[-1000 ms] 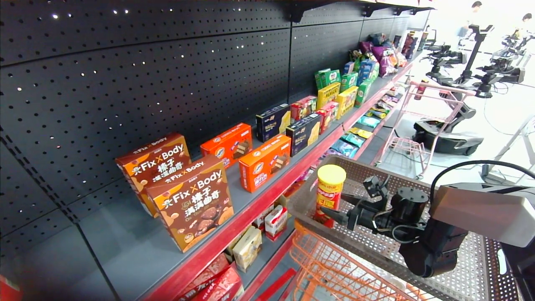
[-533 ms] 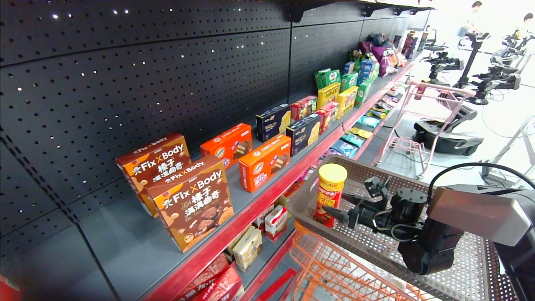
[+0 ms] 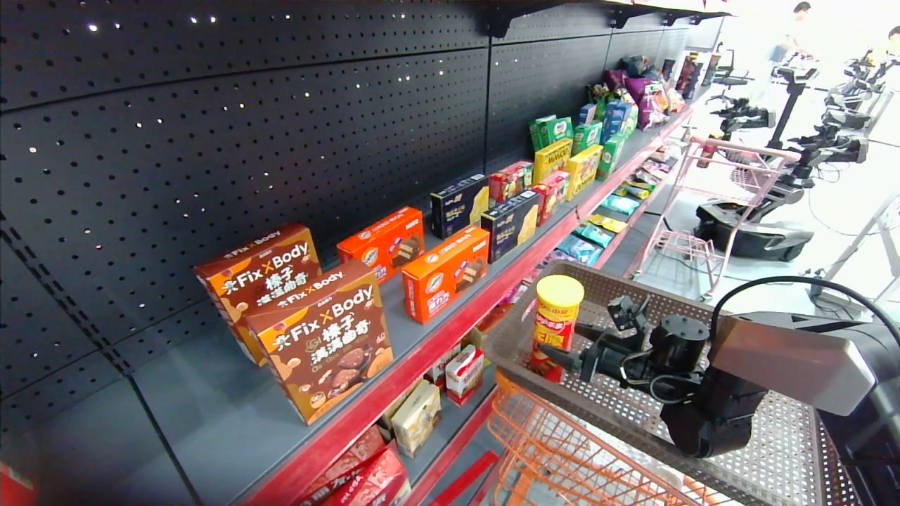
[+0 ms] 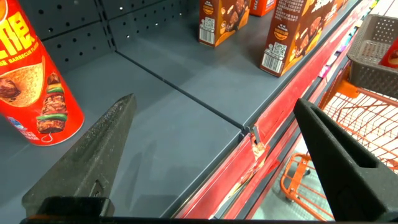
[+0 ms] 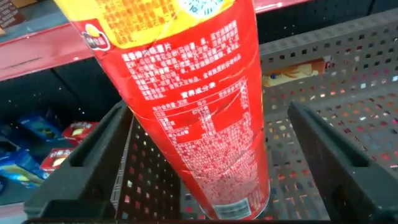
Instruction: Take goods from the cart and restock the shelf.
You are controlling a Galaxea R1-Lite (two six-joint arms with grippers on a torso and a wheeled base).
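On the cart's tray [image 3: 773, 450], straddles the upright can [image 3: 555, 320] with open right gripper [image 5: 208, 118], likely for side grasp; holds left gripper [image 4: 214, 102] open above shelf [image 3: 211, 400].

From where I stand, a finger of the right gripper [image 3: 582, 336] crosses the foot of the yellow-lidded can [image 3: 555, 320] in the cart's tray [image 3: 773, 443]. In the right wrist view the can's top runs off the edge. Another red can [image 4: 34, 81] on the shelf [image 4: 186, 118] is cut off too. The packs [image 3: 636, 88] at the far end are too small to make out.
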